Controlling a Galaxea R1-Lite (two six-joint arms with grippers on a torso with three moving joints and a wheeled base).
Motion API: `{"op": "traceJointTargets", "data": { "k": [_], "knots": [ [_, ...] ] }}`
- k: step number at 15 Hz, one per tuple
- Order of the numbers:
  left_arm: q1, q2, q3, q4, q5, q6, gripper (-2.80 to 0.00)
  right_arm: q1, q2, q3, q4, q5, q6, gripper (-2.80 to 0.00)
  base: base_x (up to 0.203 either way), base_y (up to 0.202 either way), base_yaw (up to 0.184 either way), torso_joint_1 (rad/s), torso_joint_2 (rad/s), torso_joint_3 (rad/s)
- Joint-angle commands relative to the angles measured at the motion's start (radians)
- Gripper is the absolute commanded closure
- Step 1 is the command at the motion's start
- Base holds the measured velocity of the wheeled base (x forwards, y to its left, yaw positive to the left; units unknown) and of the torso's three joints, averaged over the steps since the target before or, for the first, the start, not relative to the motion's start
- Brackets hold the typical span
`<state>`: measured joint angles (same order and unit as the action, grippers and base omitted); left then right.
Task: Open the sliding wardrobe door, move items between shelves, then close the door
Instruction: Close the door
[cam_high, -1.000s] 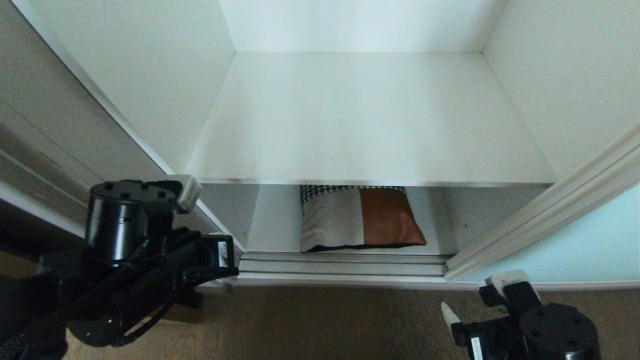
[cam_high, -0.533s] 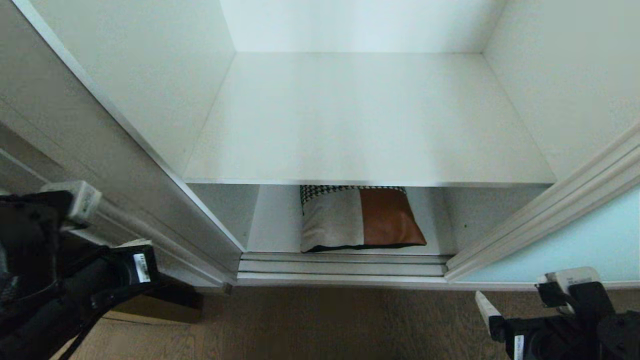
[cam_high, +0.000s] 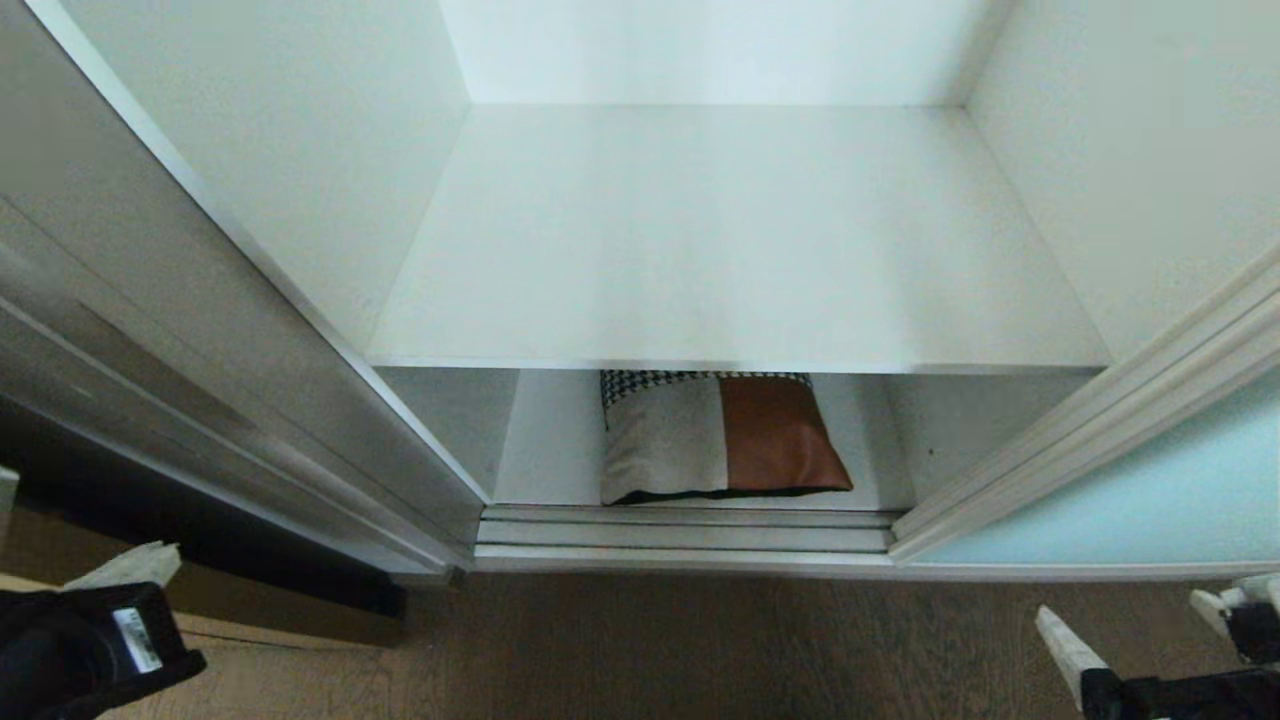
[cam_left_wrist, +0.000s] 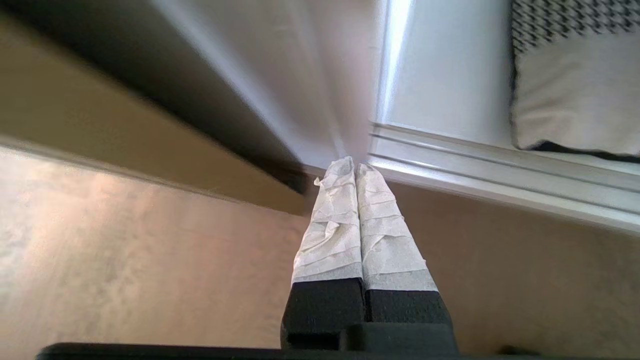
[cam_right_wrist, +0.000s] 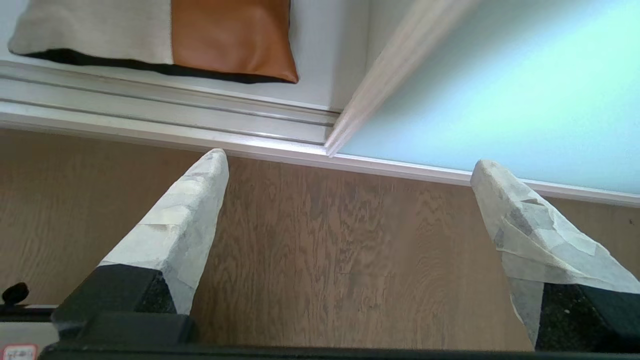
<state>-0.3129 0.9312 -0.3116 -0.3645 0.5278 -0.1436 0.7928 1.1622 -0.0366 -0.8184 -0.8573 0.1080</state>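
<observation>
— How did the sliding wardrobe door (cam_high: 1150, 500) stand?
— Slid aside to the right, a pale aqua frosted panel in a moulded cream frame, leaving the wardrobe open.
— And the cushion (cam_high: 715, 440)?
— It lay flat on the lower shelf (cam_high: 545, 450), near the front track, partly hidden under the board above. Houndstooth strip at the back, a cream panel on the left, a rust-orange one on the right, a dark underside showing along its front edge.
— The upper shelf (cam_high: 730, 250)?
— A broad white board with a thin grey front edge, spanning the interior.
</observation>
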Motion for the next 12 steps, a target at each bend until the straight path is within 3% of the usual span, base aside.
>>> {"op": "traceJointTargets", "data": {
  "k": [1, 7, 12],
  "knots": [
    [0.055, -0.120, 0.043, -0.001, 0.003, 0.018, 0.00, -0.029, -0.160, -0.045, 0.136, -0.004, 0.006, -2.80, 0.000, 0.000, 0.000, 0.000, 0.00, 0.000],
    [0.217, -0.350, 0.134, 0.019, -0.008, 0.080, 0.00, -0.201, -0.370, -0.028, 0.186, 0.002, 0.000, -2.80, 0.000, 0.000, 0.000, 0.000, 0.00, 0.000],
    [0.263, -0.591, 0.223, 0.128, -0.052, 0.097, 0.00, -0.305, -0.474, 0.007, 0.197, 0.013, 0.005, -2.80, 0.000, 0.000, 0.000, 0.000, 0.00, 0.000]
  ]
}}
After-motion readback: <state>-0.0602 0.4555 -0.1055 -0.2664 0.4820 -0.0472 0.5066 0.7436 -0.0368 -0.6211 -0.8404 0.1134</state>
